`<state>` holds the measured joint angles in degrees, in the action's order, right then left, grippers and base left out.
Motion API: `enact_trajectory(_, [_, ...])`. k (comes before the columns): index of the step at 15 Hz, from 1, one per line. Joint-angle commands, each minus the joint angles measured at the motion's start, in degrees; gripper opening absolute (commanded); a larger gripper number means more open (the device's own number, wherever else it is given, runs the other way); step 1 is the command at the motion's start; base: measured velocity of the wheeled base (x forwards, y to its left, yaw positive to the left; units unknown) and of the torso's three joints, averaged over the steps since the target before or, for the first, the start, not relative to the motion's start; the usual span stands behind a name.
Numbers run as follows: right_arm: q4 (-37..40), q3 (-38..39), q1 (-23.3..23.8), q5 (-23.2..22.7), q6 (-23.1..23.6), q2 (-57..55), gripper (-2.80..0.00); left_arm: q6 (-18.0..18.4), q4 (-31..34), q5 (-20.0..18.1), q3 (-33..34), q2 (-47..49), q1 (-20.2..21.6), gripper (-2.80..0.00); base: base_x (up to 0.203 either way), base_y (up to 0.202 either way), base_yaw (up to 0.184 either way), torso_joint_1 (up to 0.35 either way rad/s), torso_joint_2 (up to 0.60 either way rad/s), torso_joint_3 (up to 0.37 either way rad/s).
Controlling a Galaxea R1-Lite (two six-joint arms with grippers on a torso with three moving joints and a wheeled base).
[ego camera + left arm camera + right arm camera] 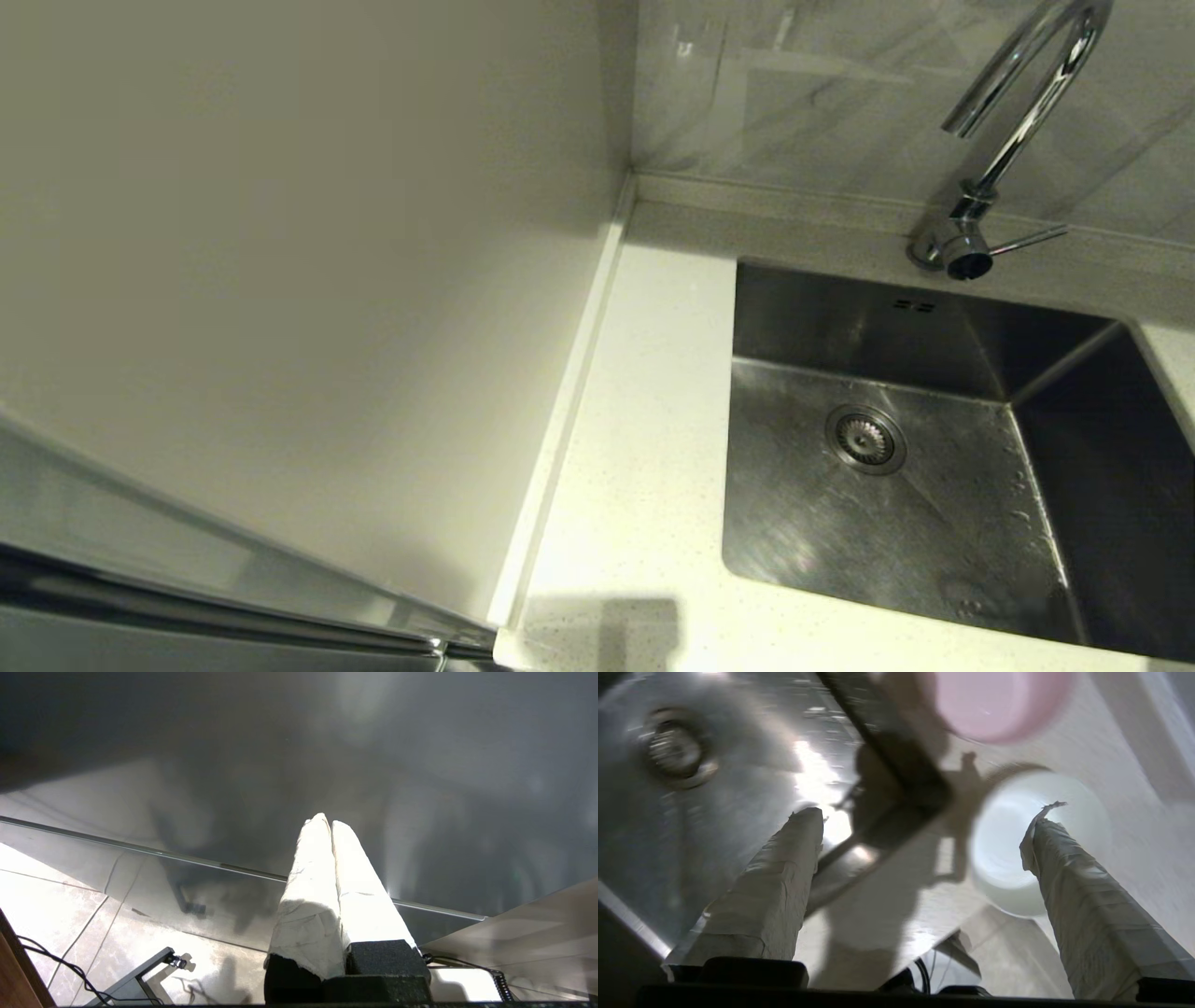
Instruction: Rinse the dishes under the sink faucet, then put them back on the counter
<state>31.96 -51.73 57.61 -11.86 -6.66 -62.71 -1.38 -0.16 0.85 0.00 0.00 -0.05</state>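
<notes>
Right hand [924,812]: fingers spread wide, empty, above the worktop edge beside the sink.
Left hand [327,823]: fingers pressed together, parked low over the floor.
Worktop [635,448]: white speckled, wraps the sink.
White bowl [1008,858]: on worktop, just under right hand.
Pink bowl [994,704]: beyond white bowl.
Sink [934,523]: wet, drain strainer mid-floor.
Faucet [1018,121]: farthest back, behind the sink.
</notes>
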Motion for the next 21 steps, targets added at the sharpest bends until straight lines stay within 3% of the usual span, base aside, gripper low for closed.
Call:
enact_trajectory(1, [2.3, -5.92, -9.27, -0.49, -1.07, 1.67, 0.0, 0.03, -0.02, 0.03, 0.0, -0.2, 0.05, -2.8, 0.0, 0.0, 0.0, 0.0, 0.0, 0.0])
enact_trajectory(5, [7.3, -17.23, -27.56, -1.28, -3.8, 1.74, 0.0, -0.01, -0.02, 0.05, 0.0, -0.25, 0.05, -2.8, 0.0, 0.0, 0.0, 0.0, 0.0, 0.0])
enact_trajectory(8, [9.84, -23.03, -36.57, -1.62, -4.36, 2.9, 0.0, 0.02, -0.02, 0.03, 0.0, -0.26, 0.05, -2.8, 0.0, 0.0, 0.0, 0.0, 0.0, 0.0])
enact_trajectory(14, [11.7, -24.87, -38.08, -1.76, -2.64, 9.32, 0.0, 0.0, -0.02, 0.03, 0.0, -0.18, 0.05, -2.8, 0.0, 0.0, 0.0, 0.0, 0.0, 0.0])
enact_trajectory(21, [11.75, -25.6, -37.95, -1.52, 3.62, 22.73, 0.0, -0.03, -0.02, 0.03, 0.0, -0.24, 0.05, -2.8, 0.0, 0.0, 0.0, 0.0, 0.0, 0.0])
